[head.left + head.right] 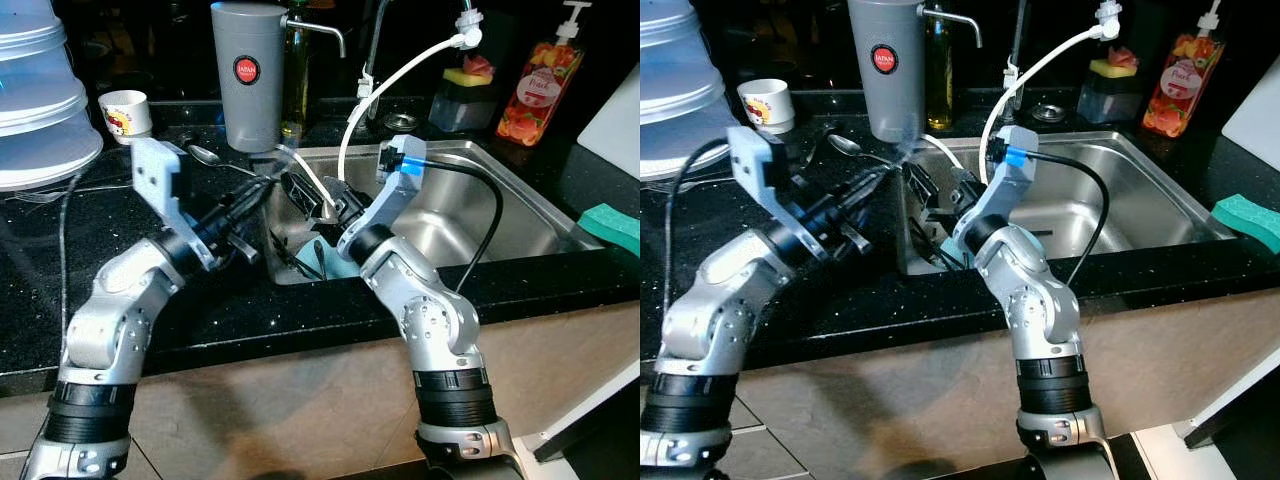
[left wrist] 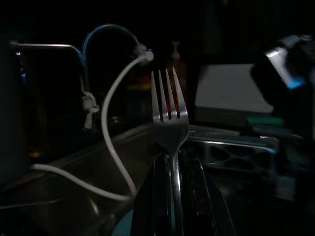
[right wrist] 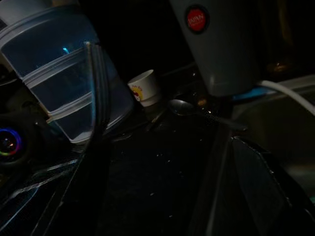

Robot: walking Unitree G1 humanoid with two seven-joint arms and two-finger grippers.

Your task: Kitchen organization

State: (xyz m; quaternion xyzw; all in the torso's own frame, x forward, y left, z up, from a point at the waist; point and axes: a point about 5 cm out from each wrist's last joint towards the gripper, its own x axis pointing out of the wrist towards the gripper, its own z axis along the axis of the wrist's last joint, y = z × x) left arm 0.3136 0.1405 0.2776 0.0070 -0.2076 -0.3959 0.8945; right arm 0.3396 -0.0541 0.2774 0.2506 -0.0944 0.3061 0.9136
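My left gripper [image 1: 260,188] is shut on the handle of a silver fork [image 2: 170,115]. It holds the fork level over the counter at the sink's left rim, tines toward the basin. My right gripper [image 1: 302,196] reaches leftward over the sink's left end and meets the left one almost tip to tip. Its fingers [image 3: 96,147] stand open with nothing between them. A spoon [image 1: 205,155] lies on the black counter [image 1: 120,250] just behind the left gripper, in front of the grey jug [image 1: 248,75].
The steel sink [image 1: 480,215] has a teal item [image 1: 340,268] and dark utensils at its left end. A white hose [image 1: 395,85] hangs over it. A white cup [image 1: 125,112] and stacked containers [image 1: 40,90] stand far left. Soap bottle [image 1: 540,85] and green sponge [image 1: 610,225] are right.
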